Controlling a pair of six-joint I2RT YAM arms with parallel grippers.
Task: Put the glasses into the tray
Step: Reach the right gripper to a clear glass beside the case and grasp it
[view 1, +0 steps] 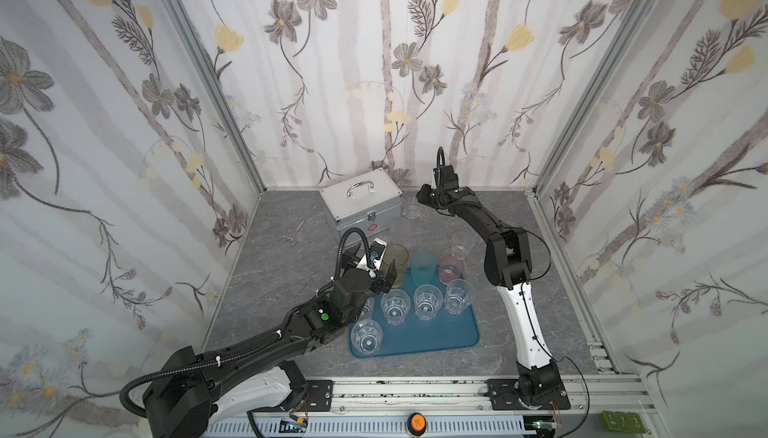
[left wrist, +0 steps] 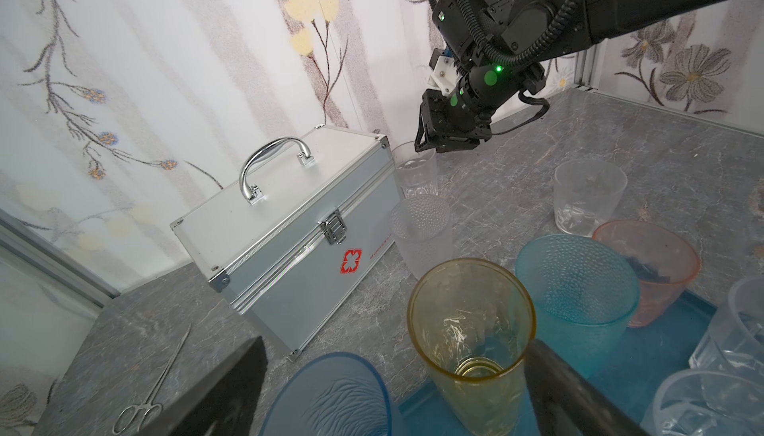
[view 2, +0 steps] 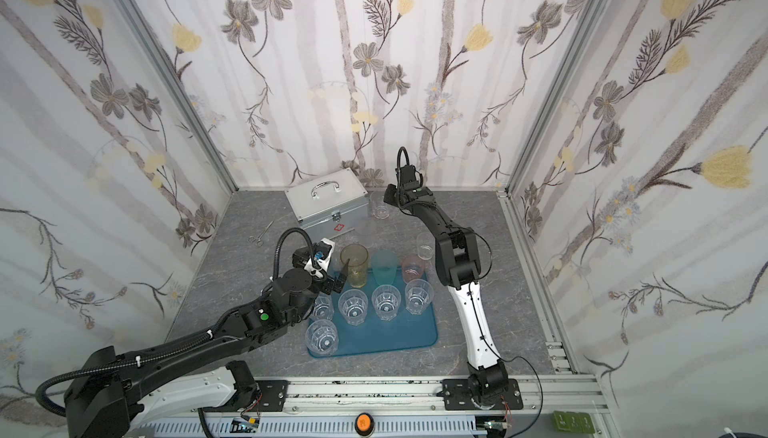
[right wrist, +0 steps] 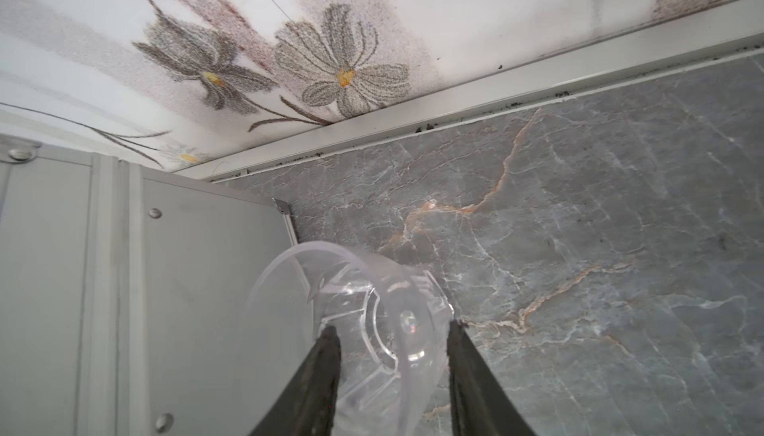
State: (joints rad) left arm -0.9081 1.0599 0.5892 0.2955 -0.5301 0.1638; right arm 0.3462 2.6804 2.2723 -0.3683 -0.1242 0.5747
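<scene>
The teal tray (view 1: 440,338) (view 2: 399,342) carries several clear glasses (view 1: 395,306) and, along its far edge, a yellow glass (view 1: 397,263) (left wrist: 471,330), a teal glass (view 1: 423,267) and a pink glass (view 1: 451,269). My left gripper (view 1: 374,267) (left wrist: 397,345) stands open at the tray's far left corner, a blue glass (left wrist: 330,396) between its fingers and the yellow one beside a finger. By the silver case, my right gripper (view 1: 417,203) (right wrist: 392,332) is open at a clear glass (right wrist: 372,310) (view 1: 411,207), fingers astride its wall.
The silver case (view 1: 361,207) with a handle stands at the back. A frosted glass (left wrist: 421,231) stands by its front corner, and another clear glass (view 1: 462,244) stands off the tray near the right arm. Metal scissors (view 1: 291,234) lie left of the case.
</scene>
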